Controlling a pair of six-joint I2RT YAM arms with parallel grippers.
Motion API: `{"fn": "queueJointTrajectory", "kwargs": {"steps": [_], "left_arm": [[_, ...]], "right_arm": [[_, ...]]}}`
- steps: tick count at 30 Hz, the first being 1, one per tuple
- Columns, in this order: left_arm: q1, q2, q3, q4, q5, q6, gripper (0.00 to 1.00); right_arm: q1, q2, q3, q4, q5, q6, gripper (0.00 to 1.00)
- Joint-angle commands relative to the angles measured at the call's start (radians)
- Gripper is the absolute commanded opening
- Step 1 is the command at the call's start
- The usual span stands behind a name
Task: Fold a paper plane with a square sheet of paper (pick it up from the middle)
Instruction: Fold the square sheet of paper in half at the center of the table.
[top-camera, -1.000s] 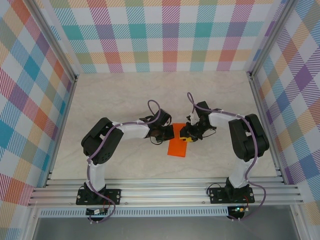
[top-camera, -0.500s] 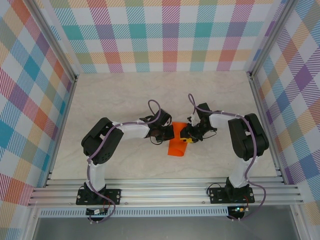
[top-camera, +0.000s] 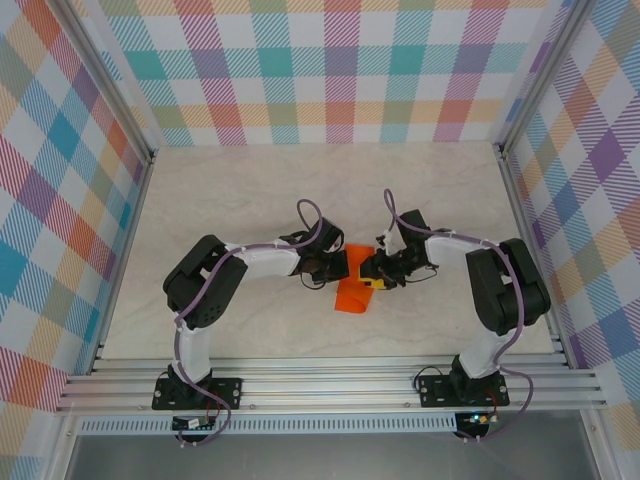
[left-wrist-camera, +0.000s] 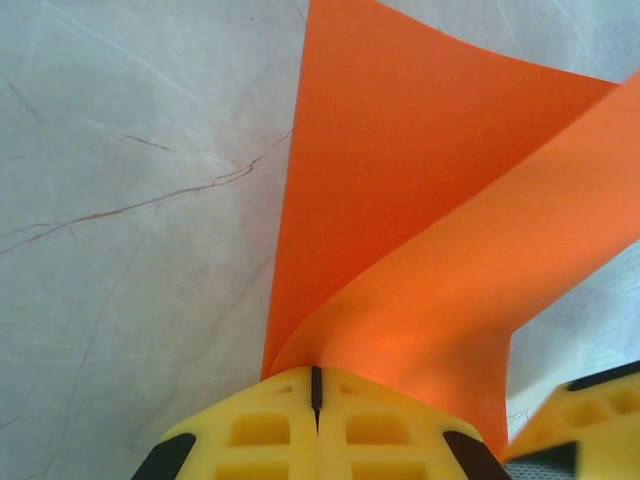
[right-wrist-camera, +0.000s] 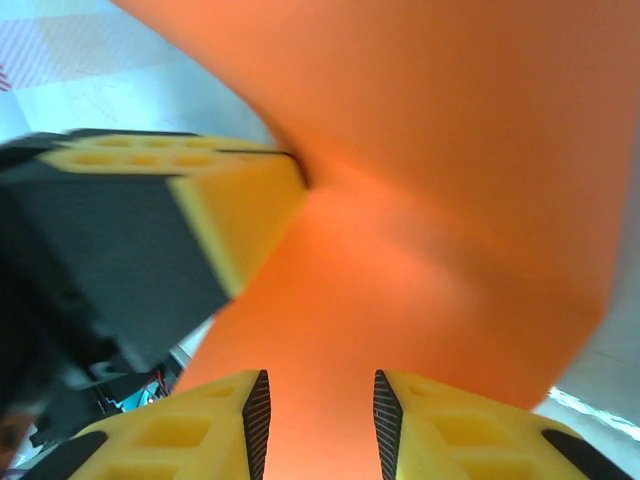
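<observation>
**Desk:** What is on your screen, biggest things first?

**Me:** From above I see the pale marbled table (top-camera: 250, 190) with plaid walls (top-camera: 340, 60) on three sides. The left arm (top-camera: 260, 262) and the right arm (top-camera: 480, 270) both bend inward, and their wrists meet near the middle of the table.

**Desk:** Where is the paper?

**Me:** The square sheet of paper (top-camera: 352, 298) is right between the two wrists. Its bright orange lower part reaches toward the near edge. On my left wrist camera the sheet (left-wrist-camera: 400, 200) is bent over on itself. One layer rises flat and another curls across to the right, with the marble showing around both.

**Desk:** And the left pincer?

**Me:** The left gripper (left-wrist-camera: 315, 378) is clenched. Its yellow fingers meet along a thin dark seam, and the orange paper comes straight out of that seam, so I read it as pinching the sheet at the bend.

**Desk:** The right one?

**Me:** On my right wrist camera the right gripper (right-wrist-camera: 320, 395) has its jaws parted, with a clear gap between the ribbed pads (right-wrist-camera: 257, 410). The orange sheet fills the space beyond that gap, very close. I do not see those pads pressing on it. The left gripper's yellow fingers sit just beside it, at the paper's fold.
</observation>
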Motion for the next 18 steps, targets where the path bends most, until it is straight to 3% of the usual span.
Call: {"fn": "queueJointTrajectory", "kwargs": {"steps": [1,8,18], "left_arm": [[-0.025,0.047,-0.001,-0.095,0.011,0.017,0.00],[-0.024,0.046,0.002,-0.099,0.009,0.021,0.00],[-0.025,0.048,0.003,-0.100,0.014,0.022,0.00]], "right_arm": [[-0.001,0.039,-0.041,0.022,0.009,0.006,0.35],[-0.003,0.029,-0.058,-0.007,0.061,-0.010,0.35],[-0.001,-0.102,-0.103,0.085,-0.100,0.043,0.34]]}}
